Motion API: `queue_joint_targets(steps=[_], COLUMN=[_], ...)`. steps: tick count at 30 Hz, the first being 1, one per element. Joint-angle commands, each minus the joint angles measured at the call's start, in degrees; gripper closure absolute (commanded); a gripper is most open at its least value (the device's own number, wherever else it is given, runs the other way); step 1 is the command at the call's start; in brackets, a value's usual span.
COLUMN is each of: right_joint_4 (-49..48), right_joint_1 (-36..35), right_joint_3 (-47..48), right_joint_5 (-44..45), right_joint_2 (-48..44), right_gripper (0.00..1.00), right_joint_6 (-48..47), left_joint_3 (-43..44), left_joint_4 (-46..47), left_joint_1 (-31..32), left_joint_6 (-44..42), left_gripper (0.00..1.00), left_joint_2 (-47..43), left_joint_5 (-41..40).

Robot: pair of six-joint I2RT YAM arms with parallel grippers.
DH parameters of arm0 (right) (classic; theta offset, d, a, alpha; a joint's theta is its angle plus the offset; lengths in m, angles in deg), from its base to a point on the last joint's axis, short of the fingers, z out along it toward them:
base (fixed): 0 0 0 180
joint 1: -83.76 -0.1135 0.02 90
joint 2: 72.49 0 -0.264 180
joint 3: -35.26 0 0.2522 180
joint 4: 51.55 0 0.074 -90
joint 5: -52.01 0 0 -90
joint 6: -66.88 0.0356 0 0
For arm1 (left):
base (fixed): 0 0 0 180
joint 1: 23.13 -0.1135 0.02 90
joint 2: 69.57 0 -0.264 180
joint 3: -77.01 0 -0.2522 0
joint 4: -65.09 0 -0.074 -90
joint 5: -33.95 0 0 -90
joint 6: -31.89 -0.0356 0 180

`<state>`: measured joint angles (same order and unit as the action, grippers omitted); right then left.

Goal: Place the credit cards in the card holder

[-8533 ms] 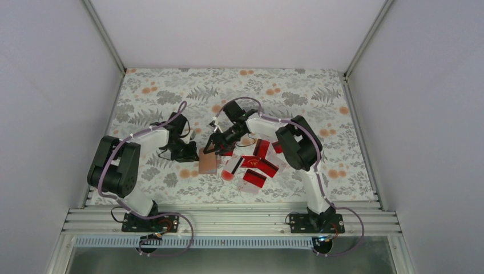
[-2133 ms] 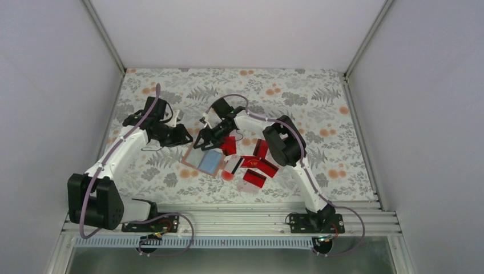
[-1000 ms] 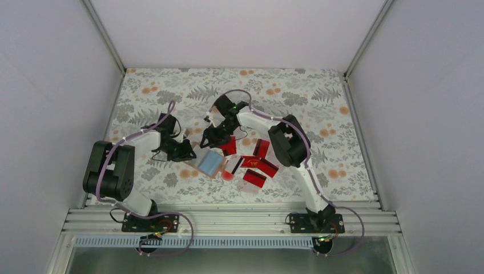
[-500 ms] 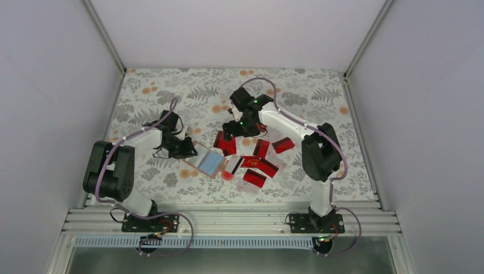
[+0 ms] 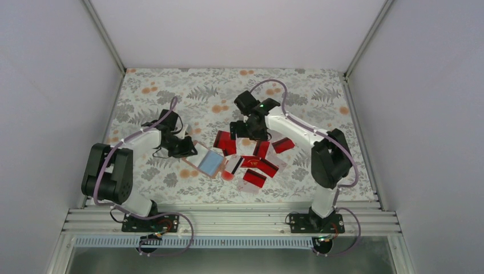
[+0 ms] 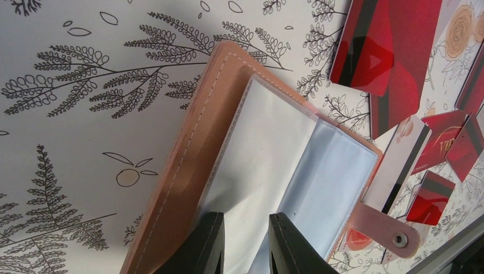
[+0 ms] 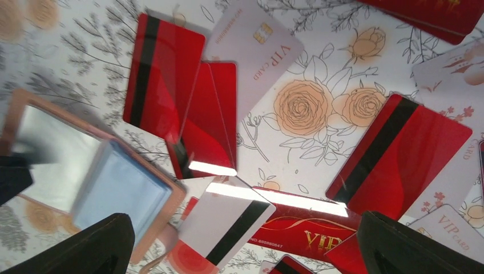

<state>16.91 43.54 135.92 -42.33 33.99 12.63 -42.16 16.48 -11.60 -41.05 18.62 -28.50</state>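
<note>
Right gripper [image 5: 242, 131]: spread wide and empty, poised above the cards [image 5: 257, 162].
Nearest card [image 5: 224, 142]: red, flat at that gripper's 7 o'clock, long axis roughly 12-to-6 seen from overhead.
Holder [image 5: 210, 162]: lay open at the card's 7 o'clock.
Left gripper [image 5: 185, 149]: partly open over the holder's 10 o'clock side.
Nearer arm: right.
</note>
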Motion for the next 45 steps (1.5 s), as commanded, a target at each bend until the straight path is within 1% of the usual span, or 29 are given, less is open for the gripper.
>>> queue_joint_targets(steps=[1, 5, 7, 8, 10, 11, 14, 18, 22, 25, 27, 32, 35, 38, 39, 41, 45], right_joint_4=[-4.84, -11.56, -11.84, -10.43, -4.73, -3.07, -3.78, -3.19, -2.55, -2.91, -3.62, -5.0, -5.51, -4.28, -4.2, -4.31, -2.49], right_joint_1=[1.11, 1.2, 1.2, 1.2, 1.2, 1.19, 0.9, 0.44, 0.41, 0.46, 0.66, 1.15, 1.25, 1.01, 0.83, -0.31, -2.58], right_joint_3=[-3.37, -10.97, -13.83, -14.05, -11.72, -10.85, -12.42, -13.4, -12.68, -13.15, -13.85, -15.28, -13.72, -7.51, -5.29, -1.74, 6.57], right_joint_5=[1.44, 1.51, -0.33, -0.89, 0.98, -1.18, -7.4, -7.82, -3.54, 2.76, 5.22, 5.91, 4.1, 0.42, -1.19, -3.54, -0.73], right_joint_2=[-5.01, -10.59, -12.83, -12.14, -8.38, -6.85, -6.07, -5.98, -5.57, -4.81, -4.08, -3.19, -2.18, 1.78, 2.99, 5.52, 10.96], right_gripper=[0.01, 0.01, 0.01, 0.01, 0.01, 0.01, 0.01, 0.01, 0.01, 0.01, 0.01, 0.01, 0.01, 0.01, 0.02, 0.01, 0.01], right_joint_6=[2.25, -5.64, -11.04, -13.88, -16.53, -19.25, -25.41, -28.63, -27.2, -25.9, -25.62, -27.06, -27.35, -22.47, -18.96, -12.2, -2.05], left_joint_3=[-0.03, -0.52, -0.73, -0.73, -0.84, -0.84, -0.93, -0.99, -1.02, -1.01, -1.01, -0.97, -1.06, -0.94, -0.93, -0.93, -1.01], left_joint_4=[-0.39, -0.09, 0.12, 0.28, 0.52, 0.66, 0.83, 0.85, 1.01, 1.01, 1.01, 0.69, 0.69, 0.79, 0.83, 0.92, 1.01], left_joint_1=[0.32, 0.31, 0.32, 0.31, 0.29, 0.28, 0.31, 0.25, 0.25, 0.25, 0.26, 0.3, 0.32, 0.28, 0.25, 0.25, 0.27], left_joint_6=[-2.05, -2.25, -2.29, -2.24, -2.21, -2.22, -2.21, -2.12, -2.12, -2.12, -2.03, -2.12, -1.99, -1.85, -1.85, -1.85, -1.77], left_gripper=[0.78, 0.78, 0.78, 0.78, 0.78, 0.78, 0.78, 0.78, 0.78, 0.79, 0.79, 0.79, 0.79, 0.79, 0.79, 0.79, 0.79], left_joint_2=[-1.45, -2.13, -2.36, -2.53, -2.7, -2.75, -2.78, -3.09, -3.04, -2.97, -3.09, -3.21, -3.35, -3.0, -2.99, -2.86, -2.93], left_joint_5=[-0.04, 0.11, 0.2, 0.29, 0.45, 0.45, 0.38, 0.18, 0.1, 0.06, 0.01, -0.25, -0.52, -0.53, -0.56, -0.56, -0.75])
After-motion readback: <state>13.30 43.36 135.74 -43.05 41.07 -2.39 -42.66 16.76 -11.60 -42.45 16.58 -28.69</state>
